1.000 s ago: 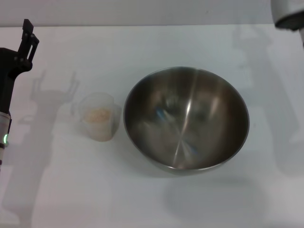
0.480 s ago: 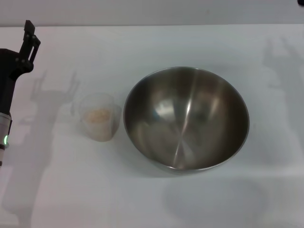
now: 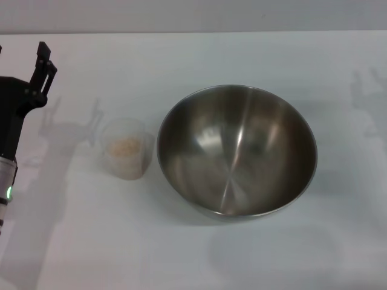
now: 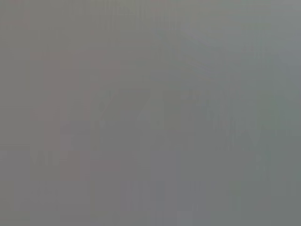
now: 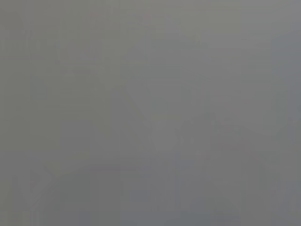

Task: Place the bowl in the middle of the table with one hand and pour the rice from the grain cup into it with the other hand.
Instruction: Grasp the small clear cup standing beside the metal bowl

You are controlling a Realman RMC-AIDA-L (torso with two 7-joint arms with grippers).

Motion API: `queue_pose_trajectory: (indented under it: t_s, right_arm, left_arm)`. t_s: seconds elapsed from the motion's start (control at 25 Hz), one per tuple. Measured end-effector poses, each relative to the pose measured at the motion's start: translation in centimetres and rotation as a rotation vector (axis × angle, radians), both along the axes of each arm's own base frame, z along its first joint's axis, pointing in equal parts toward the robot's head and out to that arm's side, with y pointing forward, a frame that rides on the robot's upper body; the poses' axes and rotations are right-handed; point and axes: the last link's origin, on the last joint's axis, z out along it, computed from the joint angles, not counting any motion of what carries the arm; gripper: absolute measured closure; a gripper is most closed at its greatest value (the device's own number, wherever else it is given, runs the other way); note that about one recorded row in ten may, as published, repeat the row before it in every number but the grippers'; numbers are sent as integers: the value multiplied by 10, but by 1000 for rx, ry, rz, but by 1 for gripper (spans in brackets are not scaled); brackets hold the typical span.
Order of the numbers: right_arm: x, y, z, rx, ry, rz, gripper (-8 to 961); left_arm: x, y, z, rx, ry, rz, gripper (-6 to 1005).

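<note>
Nearest you, the white table (image 3: 181, 260) runs bare along its front strip, so you have free room there to swing an arm in low.

Next back, the bowl (image 3: 237, 151) sits upright on the tabletop, roughly central and a little to the robot's right of centre. Judged from how it lies, the placing step looks done: its wide mouth faces up, ready to catch a pour. No grains show inside it.

Just beside the bowl's left rim stands the grain cup (image 3: 125, 148), upright and close to touching the bowl, with the rice (image 3: 125, 145) a pale heap inside. Nothing grips it, so the pour is not yet begun. The narrow gap on the bowl side leaves little room for a finger; you would likely approach from the cup's open left or near side.

Left of the cup and apart from it, the left gripper (image 3: 43, 57) hangs above the table at the frame's edge, its dark fingers pointing away towards the far side. They are apart. It holds nothing.

Farther back the table lies open to its far edge. The right gripper is out of sight; only a shadow shows at far right. Both wrist views show nothing usable.
</note>
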Motion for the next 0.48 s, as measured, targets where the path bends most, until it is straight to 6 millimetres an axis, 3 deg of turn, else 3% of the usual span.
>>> queue_pose_trajectory:
  t_s: [0.48]
  right_arm:
    - [2,11,-1,-27,-32,-29,574]
  left_arm:
    - [-6,-7,-3,-15,-17,24,183]
